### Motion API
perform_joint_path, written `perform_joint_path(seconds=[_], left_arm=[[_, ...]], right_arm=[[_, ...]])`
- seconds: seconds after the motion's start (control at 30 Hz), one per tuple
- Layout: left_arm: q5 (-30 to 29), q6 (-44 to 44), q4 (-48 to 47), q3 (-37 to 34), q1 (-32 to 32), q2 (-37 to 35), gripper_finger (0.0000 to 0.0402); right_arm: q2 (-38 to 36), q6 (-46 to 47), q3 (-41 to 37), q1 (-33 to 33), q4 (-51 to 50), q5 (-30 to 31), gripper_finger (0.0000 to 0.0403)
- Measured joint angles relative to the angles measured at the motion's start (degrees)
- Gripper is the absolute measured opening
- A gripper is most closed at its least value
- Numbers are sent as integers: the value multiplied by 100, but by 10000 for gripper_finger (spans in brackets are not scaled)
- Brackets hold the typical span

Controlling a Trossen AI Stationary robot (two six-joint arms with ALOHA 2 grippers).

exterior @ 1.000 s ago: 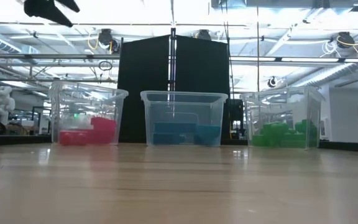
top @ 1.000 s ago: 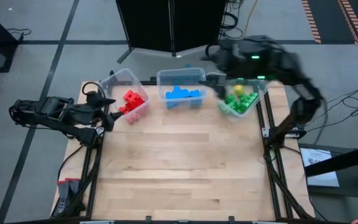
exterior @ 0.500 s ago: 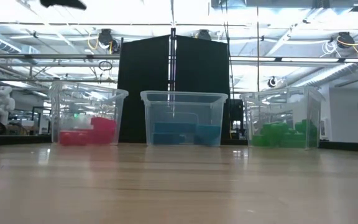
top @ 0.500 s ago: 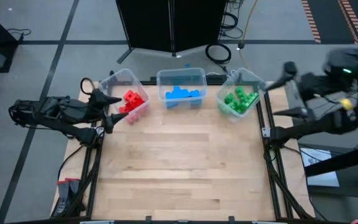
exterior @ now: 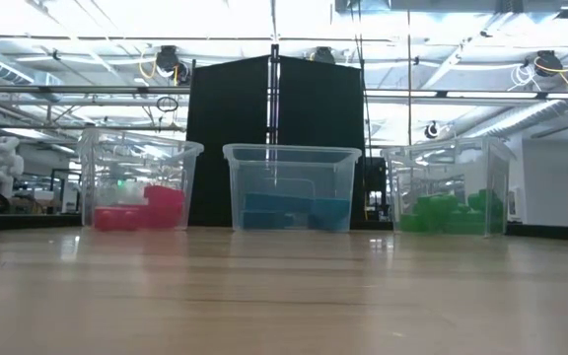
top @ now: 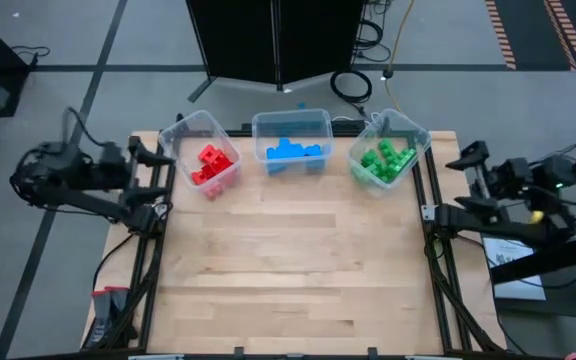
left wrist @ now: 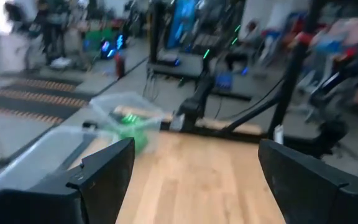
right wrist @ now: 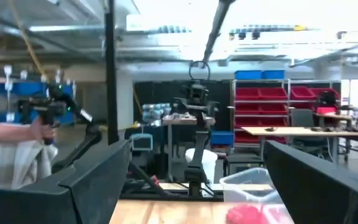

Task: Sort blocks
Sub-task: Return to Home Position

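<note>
The blocks lie sorted in three clear bins along the table's far edge: red blocks (top: 211,165) in the left bin, blue blocks (top: 293,152) in the middle one, green blocks (top: 386,160) in the right one. The low view shows the same red (exterior: 141,212), blue (exterior: 289,212) and green (exterior: 447,212) heaps. My left gripper (top: 163,182) is open at the table's left edge, beside the red bin, with nothing between its fingers (left wrist: 194,168). My right gripper (top: 460,180) is open just past the table's right edge and holds nothing (right wrist: 194,168).
The wooden table top (top: 288,270) in front of the bins carries no blocks. A black panel (top: 273,40) stands behind the far edge. Metal frame rails (top: 438,260) run along both sides. In the right wrist view a person (right wrist: 11,149) stands in the room beyond.
My right arm has swung away from above the green bin toward the table's right edge and now sits past it. My left arm has drawn back toward the left edge, and the gripper seen at the low view's top has left that picture. The blocks have not moved.
</note>
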Motion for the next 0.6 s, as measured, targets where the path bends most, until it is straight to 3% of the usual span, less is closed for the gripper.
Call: perform_joint_path(seconds=[0.13, 0.47, 0.6], left_arm=[[357, 70, 234, -375, -2, -650, 336], [663, -393, 1334, -2559, -2, -2600, 336], [1012, -429, 1610, -3143, -2, -2690, 336]], right_arm=[[-633, 307, -909, -2, 584, 55, 366], [-633, 530, -1728, -1, 972, -83, 366], [-623, 674, -1969, 2, 1154, -202, 366]])
